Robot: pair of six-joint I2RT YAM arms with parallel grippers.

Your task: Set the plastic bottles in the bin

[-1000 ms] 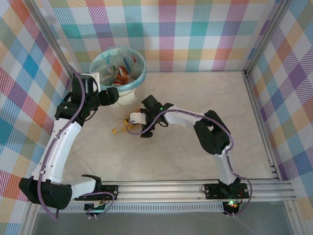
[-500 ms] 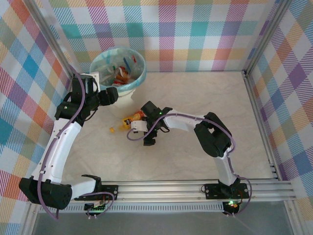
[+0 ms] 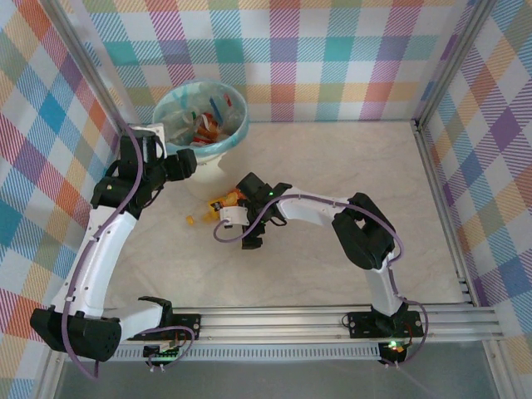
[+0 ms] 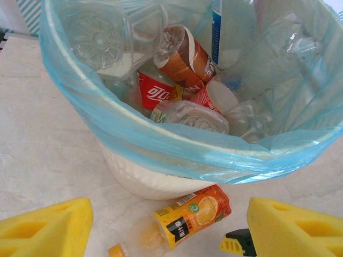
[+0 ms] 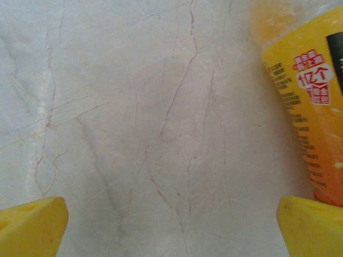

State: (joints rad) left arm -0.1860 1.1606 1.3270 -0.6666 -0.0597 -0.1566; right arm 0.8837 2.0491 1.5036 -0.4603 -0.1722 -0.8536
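A clear plastic bottle [image 3: 214,207] with an orange-yellow label and orange cap lies on its side on the table, against the foot of the bin [image 3: 235,130]. In the left wrist view the same bottle [image 4: 187,217] rests below the bin's white wall [image 4: 142,181]. Several plastic bottles [image 4: 179,61] lie inside the blue-green liner. My left gripper [image 3: 183,165] hovers open beside the bin, its yellow pads [image 4: 45,230] well above the height of the bottle. My right gripper [image 3: 238,227] is open just near of the bottle, which shows at its right pad [image 5: 313,230]; only bare table lies between its pads.
Checked walls close in the table on three sides, with metal posts at the corners. A rail runs along the near edge by the arm bases. Marbled tabletop [image 3: 349,166] stretches right of the bin.
My right gripper has drawn back from over the bottle toward the near side, uncovering it. The left gripper has shifted slightly by the bin.
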